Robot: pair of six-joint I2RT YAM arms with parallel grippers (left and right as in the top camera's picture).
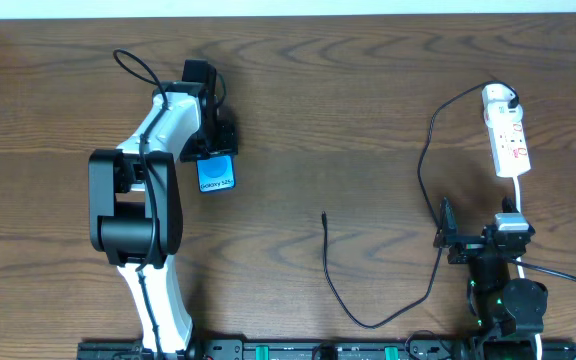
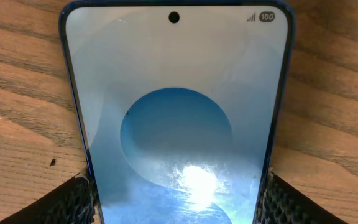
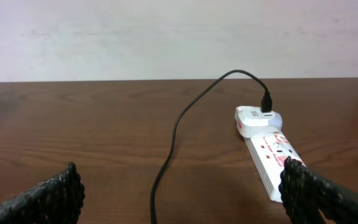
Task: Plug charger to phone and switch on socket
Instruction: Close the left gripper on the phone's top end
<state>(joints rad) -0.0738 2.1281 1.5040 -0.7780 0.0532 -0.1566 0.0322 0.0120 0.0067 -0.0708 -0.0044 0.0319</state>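
The phone lies flat on the table, blue screen up; in the left wrist view the phone fills the frame. My left gripper straddles it, with both fingers against its long edges, shut on the phone. The charger is a thin black cable with its free tip near the table's middle. It loops right and up to a white plug head seated in the socket. My right gripper is open and empty, raised over the table, with the cable running between its fingers and the socket ahead to the right.
The socket's thick white cord runs down toward the right arm's base. The left arm stretches over the left half of the table. A pale wall stands beyond the far table edge.
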